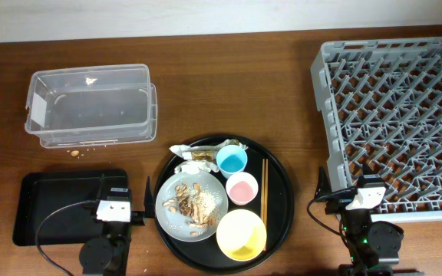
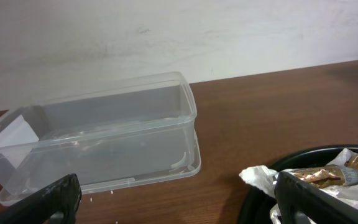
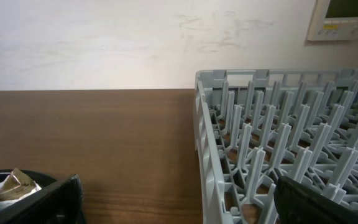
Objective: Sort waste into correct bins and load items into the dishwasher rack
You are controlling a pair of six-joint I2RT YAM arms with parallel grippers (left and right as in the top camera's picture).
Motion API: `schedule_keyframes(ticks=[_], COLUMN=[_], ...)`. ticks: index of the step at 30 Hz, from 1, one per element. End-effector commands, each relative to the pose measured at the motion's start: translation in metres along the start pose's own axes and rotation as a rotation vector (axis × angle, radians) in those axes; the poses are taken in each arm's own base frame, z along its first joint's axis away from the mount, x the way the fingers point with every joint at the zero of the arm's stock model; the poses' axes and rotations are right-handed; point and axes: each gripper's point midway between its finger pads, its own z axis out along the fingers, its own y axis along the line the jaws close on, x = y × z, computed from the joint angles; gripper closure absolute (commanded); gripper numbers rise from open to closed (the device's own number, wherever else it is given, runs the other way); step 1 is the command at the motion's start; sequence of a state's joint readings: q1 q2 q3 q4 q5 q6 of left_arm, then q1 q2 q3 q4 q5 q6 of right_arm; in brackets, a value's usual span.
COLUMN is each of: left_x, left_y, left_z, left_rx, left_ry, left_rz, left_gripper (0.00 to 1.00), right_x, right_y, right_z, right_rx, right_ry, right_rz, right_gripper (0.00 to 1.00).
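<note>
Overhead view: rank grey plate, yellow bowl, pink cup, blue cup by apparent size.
1. grey plate
2. yellow bowl
3. blue cup and pink cup: look about alike, so not ranked.

Brown wooden table [image 1: 282, 92] carrying four large things

A clear tub [image 1: 90, 103] sits at the far left of the wood-grain top. A few pale crumbs [image 1: 76, 152] lie on the bare wood just in front of it. Nearer the front edge is a shallow black rectangular tray [image 1: 52, 203], and just beside it, at the middle, a large round black tray [image 1: 281, 184]. The light-grey dishwasher rack [image 1: 322, 123] fills the right side and runs past the frame's edge.
</note>
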State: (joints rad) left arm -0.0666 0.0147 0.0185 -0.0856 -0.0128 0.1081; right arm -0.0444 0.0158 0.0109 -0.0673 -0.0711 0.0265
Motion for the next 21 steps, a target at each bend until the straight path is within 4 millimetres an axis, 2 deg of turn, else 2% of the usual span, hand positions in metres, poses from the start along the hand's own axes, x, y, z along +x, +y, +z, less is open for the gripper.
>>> schedule_keyframes(ticks=[1,7,8,9,10,12,14,15,18,21], left_x=[0.002,0.001,-0.001,-0.01,-0.014,-0.029,-0.048,-0.057,-0.084,-0.102], left_y=[0.0,-0.005,-0.015,-0.04,-0.053,-0.098,-0.127,-0.134,-0.139,-0.137], left_z=[0.0,0.0,0.0,-0.005,-0.009,-0.033,-0.063,-0.077,-0.099,-0.109], left_rx=[-0.002,0.026,0.084,0.234,0.312,0.614,0.847,0.923,0.984,0.98], left_ry=[-0.002,-0.007,-0.017,-0.052,-0.07,-0.134,-0.236,-0.293,-0.465,-0.552], left_rz=[-0.013,-0.013,-0.018,-0.042,-0.049,-0.061,-0.006,0.03,0.135,0.142], left_gripper=[0.01,0.01,0.01,0.01,0.01,0.01,0.01,0.01,0.01,0.01], right_x=[0.002,0.002,0.002,0.002,0.002,0.002,0.002,0.002,0.002,0.002], right_y=[-0.001,-0.001,-0.001,-0.001,-0.001,-0.001,-0.001,-0.001,-0.001,-0.001], right_z=[0.0,0.0,0.0,0.0,0.0,0.0,0.0,0.0,0.0,0.0], right_rx=[0.006,0.006,0.006,0.006,0.006,0.006,0.006,0.006,0.006,0.006], right_ry=[0.001,0.001,0.001,0.001,0.001,0.001,0.001,0.001,0.001,0.001], right_rz=[0.004,0.004,0.004,0.004,0.004,0.004,0.004,0.004,0.004,0.004], right_gripper=[0.01,0.01,0.01,0.01,0.01,0.01,0.01,0.01,0.01,0.01])
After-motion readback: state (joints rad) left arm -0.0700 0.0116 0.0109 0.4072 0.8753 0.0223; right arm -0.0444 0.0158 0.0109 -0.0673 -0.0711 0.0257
